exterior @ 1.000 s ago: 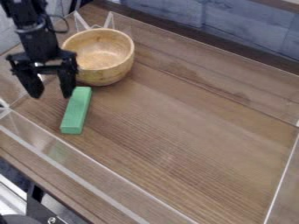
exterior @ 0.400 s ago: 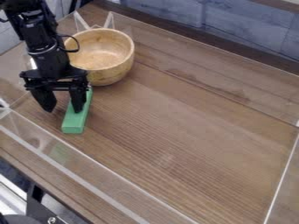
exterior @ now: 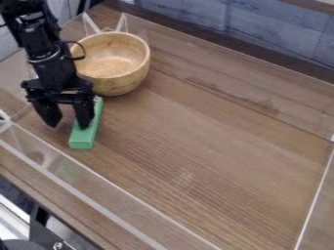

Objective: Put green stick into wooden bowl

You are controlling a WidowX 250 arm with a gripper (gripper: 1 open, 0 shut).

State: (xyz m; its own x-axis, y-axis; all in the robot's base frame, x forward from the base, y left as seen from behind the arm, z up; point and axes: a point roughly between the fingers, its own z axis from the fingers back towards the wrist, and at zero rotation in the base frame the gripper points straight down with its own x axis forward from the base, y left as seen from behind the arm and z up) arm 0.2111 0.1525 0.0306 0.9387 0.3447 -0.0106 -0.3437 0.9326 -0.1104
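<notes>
The green stick lies flat on the wooden table, just in front of the wooden bowl at the back left. My black gripper points straight down over the stick's far end, open. One finger stands to the stick's left and the other is over the stick itself, partly covering the upper end. The bowl's hollow looks empty.
A clear plastic wall runs along the table's front edge and others stand on the left and right sides. A cable loops near the bowl's left rim.
The gripper moved right and down, from left of the stick to where only its right finger is over the far end. It stayed open. The stick and bowl did not move.
</notes>
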